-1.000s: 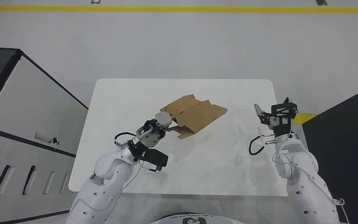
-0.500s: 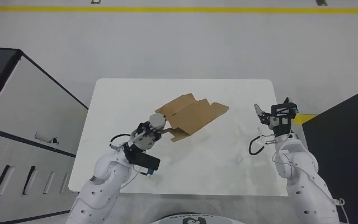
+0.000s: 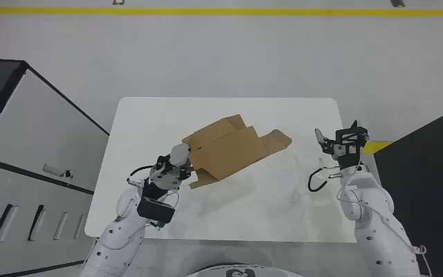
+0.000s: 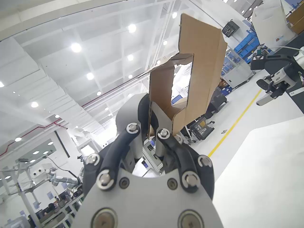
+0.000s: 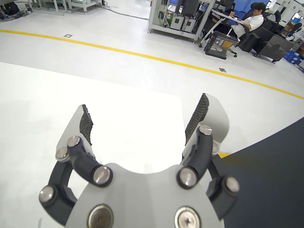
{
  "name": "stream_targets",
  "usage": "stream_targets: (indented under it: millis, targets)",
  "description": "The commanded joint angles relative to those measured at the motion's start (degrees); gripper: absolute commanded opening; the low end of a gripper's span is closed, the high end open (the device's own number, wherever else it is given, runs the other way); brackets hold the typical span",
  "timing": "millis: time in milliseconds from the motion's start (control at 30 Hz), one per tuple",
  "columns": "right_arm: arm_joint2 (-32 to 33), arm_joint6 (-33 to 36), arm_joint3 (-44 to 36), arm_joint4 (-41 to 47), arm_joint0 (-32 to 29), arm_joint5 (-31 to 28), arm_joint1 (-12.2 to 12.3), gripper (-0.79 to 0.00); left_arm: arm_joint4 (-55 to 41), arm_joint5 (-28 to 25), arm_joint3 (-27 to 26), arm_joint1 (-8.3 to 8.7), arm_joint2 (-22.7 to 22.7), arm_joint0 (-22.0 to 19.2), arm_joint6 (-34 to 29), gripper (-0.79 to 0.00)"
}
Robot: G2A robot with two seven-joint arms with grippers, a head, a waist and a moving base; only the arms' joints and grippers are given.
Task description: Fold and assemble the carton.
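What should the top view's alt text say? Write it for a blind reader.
The left gripper clamps an edge of a partly folded brown carton over the middle of a white table. The right gripper hangs open near the table's right edge, apart from the carton.

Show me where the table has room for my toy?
Bare table lies between the carton and the right gripper, and along the near edge. It is crowded where the left gripper grips the carton.
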Motion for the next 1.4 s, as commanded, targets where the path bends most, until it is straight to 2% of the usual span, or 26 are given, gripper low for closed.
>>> stream_targets:
  millis: [0, 100, 200, 300, 400, 533, 733, 900, 1200, 1367]
  targets:
    - [0.0, 0.0, 0.0, 0.0, 0.0, 0.0, 0.0, 0.000, 0.0, 0.0, 0.0, 0.00, 0.0, 0.0, 0.0, -0.785]
    - [0.0, 0.0, 0.0, 0.0, 0.0, 0.0, 0.0, 0.000, -0.2, 0.0, 0.0, -0.01, 0.0, 0.0, -0.5, -0.785]
    - [0.0, 0.0, 0.0, 0.0, 0.0, 0.0, 0.0, 0.000, -5.2, -2.1, -2.1, -0.41, 1.5, 0.0, -3.7, -0.785]
    - [0.0, 0.0, 0.0, 0.0, 0.0, 0.0, 0.0, 0.000, -10.9, -3.3, -2.9, -0.98, 3.2, -0.6, -8.8, -0.785]
    - [0.0, 0.0, 0.0, 0.0, 0.0, 0.0, 0.0, 0.000, -14.0, -3.3, -4.8, -1.49, 4.9, -0.8, -17.3, -0.785]
    - [0.0, 0.0, 0.0, 0.0, 0.0, 0.0, 0.0, 0.000, -19.8, -4.9, -8.7, -1.99, 6.8, 0.3, -22.6, -0.785]
    - [0.0, 0.0, 0.0, 0.0, 0.0, 0.0, 0.0, 0.000, -30.5, -5.9, -11.1, -2.64, 7.2, 1.5, -25.0, -0.785]
    - [0.0, 0.0, 0.0, 0.0, 0.0, 0.0, 0.0, 0.000, -33.3, -8.7, -12.1, -2.84, 7.4, 1.4, -24.8, -0.785]
    - [0.0, 0.0, 0.0, 0.0, 0.0, 0.0, 0.0, 0.000, -32.4, -9.3, -12.3, -2.81, 7.3, 1.2, -26.0, -0.785]
    - [0.0, 0.0, 0.0, 0.0, 0.0, 0.0, 0.0, 0.000, -41.2, -13.6, -14.3, -3.10, 7.8, 2.1, -28.5, -0.785]
